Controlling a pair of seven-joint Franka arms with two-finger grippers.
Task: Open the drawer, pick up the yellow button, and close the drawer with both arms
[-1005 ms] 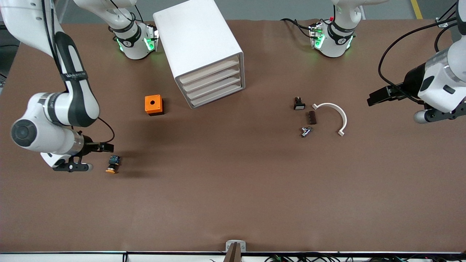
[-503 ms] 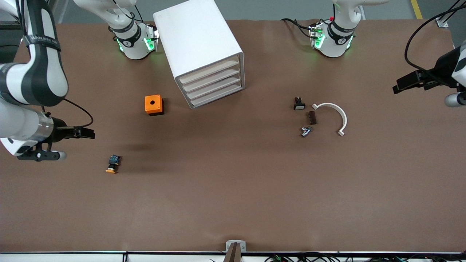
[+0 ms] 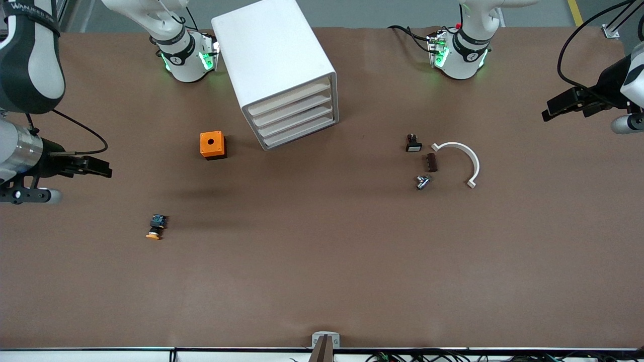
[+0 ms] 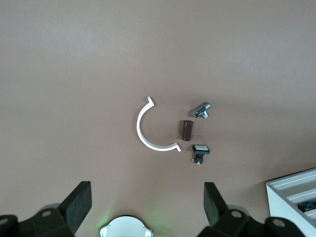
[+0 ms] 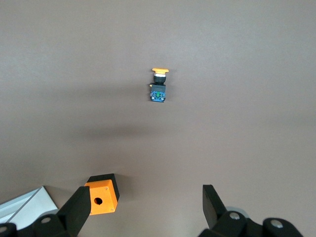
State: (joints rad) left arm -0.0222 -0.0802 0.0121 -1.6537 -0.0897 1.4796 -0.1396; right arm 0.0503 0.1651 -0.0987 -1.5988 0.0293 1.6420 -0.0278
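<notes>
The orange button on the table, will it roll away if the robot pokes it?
Probably a little. The button lies on its side, and its round orange cap could let it swing in a curve. Its boxy blue-and-black end looks flat-sided, so it would likely stop soon. It looks small and light, so a nudge may just slide it across the brown table.

The top drawer (image 3: 290, 98) is seen pushed shut in its white cabinet (image 3: 274, 60), while the orange-capped button (image 3: 156, 227) is laid on its side on the table (image 3: 322, 261).
</notes>
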